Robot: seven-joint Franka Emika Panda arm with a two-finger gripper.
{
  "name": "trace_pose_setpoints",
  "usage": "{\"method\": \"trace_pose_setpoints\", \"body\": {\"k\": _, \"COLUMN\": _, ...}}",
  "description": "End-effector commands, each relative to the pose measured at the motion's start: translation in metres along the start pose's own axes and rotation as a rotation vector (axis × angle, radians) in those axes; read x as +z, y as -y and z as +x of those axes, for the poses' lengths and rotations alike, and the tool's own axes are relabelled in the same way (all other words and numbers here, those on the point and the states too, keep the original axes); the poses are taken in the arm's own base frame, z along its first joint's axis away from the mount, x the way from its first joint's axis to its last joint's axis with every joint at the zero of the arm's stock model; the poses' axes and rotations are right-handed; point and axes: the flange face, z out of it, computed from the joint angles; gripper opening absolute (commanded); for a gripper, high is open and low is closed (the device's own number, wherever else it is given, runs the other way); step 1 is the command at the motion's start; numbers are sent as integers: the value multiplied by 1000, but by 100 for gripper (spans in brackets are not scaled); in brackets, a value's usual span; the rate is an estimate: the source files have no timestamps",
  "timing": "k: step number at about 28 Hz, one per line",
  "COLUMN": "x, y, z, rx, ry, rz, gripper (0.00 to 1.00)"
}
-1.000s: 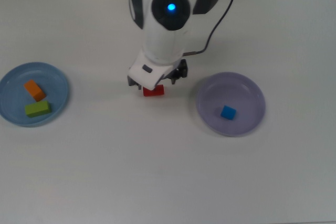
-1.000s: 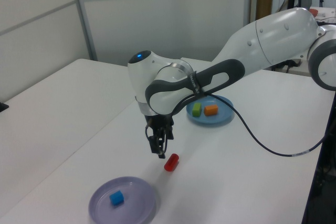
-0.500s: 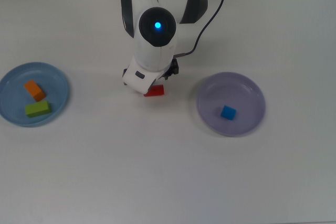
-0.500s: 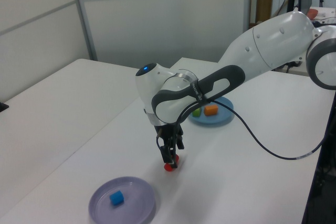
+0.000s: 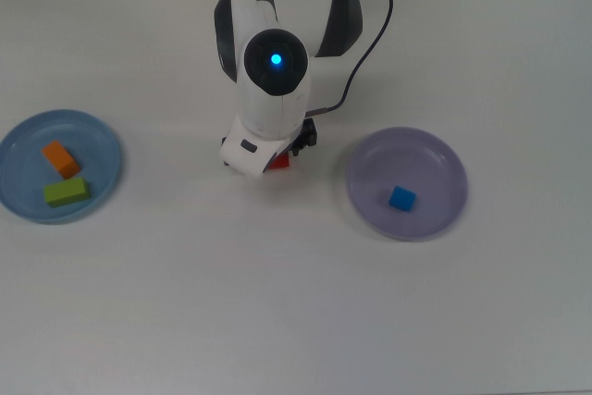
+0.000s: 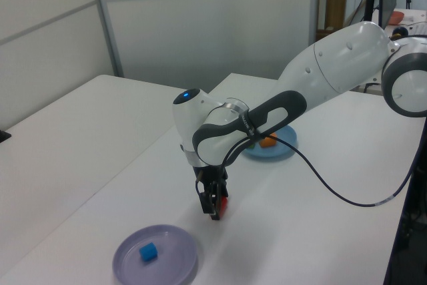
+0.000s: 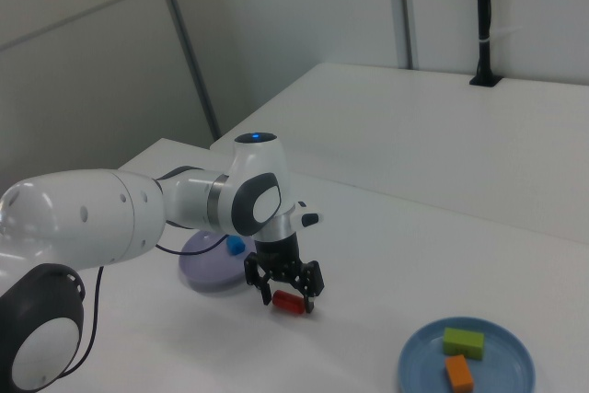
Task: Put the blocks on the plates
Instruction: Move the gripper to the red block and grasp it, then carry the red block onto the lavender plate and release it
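Note:
The red block [image 7: 287, 302] lies on the white table between the two plates. My gripper [image 7: 287, 295] is down over it and open, one finger at each end of it. In the top view the arm hides most of the red block [image 5: 279, 161]. In the left view only a sliver of the red block [image 6: 223, 203] shows beside the gripper [image 6: 215, 206]. The light blue plate [image 5: 20, 196] holds the orange block [image 5: 60, 158] and the green block [image 5: 67, 191]. The lavender plate [image 5: 435, 159] holds the blue cube [image 5: 401, 198].
The arm's black cable [image 5: 368, 20] loops over the table behind the gripper. In the right view the lavender plate [image 7: 204, 271] lies close behind the gripper and the blue plate [image 7: 419, 361] sits near the table's front.
The gripper has come down from above and beside the red block until its fingers straddle it. The blocks on the plates have not moved.

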Motion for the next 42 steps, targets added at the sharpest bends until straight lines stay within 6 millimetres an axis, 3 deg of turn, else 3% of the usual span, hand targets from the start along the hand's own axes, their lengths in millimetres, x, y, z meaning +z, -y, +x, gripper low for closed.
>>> {"method": "trace_pose_setpoints", "body": {"k": 1, "x": -3, "y": 1, "z": 0, "rx": -11, "ry": -31, "rz": 15, "gripper": 42}}
{"method": "trace_pose_setpoints", "body": {"k": 3, "x": -7, "y": 1, "z": -1, "rx": -8, "ry": -33, "rz": 14, "gripper": 28}}
{"method": "trace_pose_setpoints", "body": {"k": 8, "x": -28, "y": -2, "z": -5, "rx": 0, "ry": -59, "rz": 9, "gripper": 13}}
{"method": "trace_pose_setpoints", "body": {"k": 12, "x": -37, "y": -2, "z": -5, "rx": 9, "ry": -74, "rz": 22, "gripper": 13}}
{"method": "trace_pose_setpoints", "body": {"k": 14, "x": -59, "y": 3, "z": -1, "rx": 18, "ry": -113, "rz": 28, "gripper": 13}}
{"method": "trace_pose_setpoints", "body": {"k": 17, "x": -76, "y": 20, "z": 0, "rx": 13, "ry": -144, "rz": 42, "gripper": 13}}
{"method": "trace_pose_setpoints", "body": {"k": 20, "x": -104, "y": 54, "z": 1, "rx": 14, "ry": -188, "rz": 56, "gripper": 14}}
{"method": "trace_pose_setpoints", "body": {"k": 25, "x": -113, "y": 114, "z": 9, "rx": 5, "ry": -222, "rz": 56, "gripper": 14}}
{"method": "trace_pose_setpoints", "body": {"k": 28, "x": -108, "y": 155, "z": 14, "rx": -7, "ry": -249, "rz": 57, "gripper": 16}}
{"method": "trace_pose_setpoints", "body": {"k": 31, "x": -94, "y": 180, "z": 17, "rx": -26, "ry": -248, "rz": 33, "gripper": 16}}
{"method": "trace_pose_setpoints", "body": {"k": 33, "x": -77, "y": 191, "z": 21, "rx": -6, "ry": -236, "rz": -6, "gripper": 16}}
{"method": "trace_pose_setpoints", "body": {"k": 38, "x": -57, "y": 201, "z": 27, "rx": 17, "ry": -251, "rz": -44, "gripper": 16}}
{"method": "trace_pose_setpoints", "body": {"k": 42, "x": -53, "y": 202, "z": 29, "rx": 17, "ry": -257, "rz": -40, "gripper": 21}}
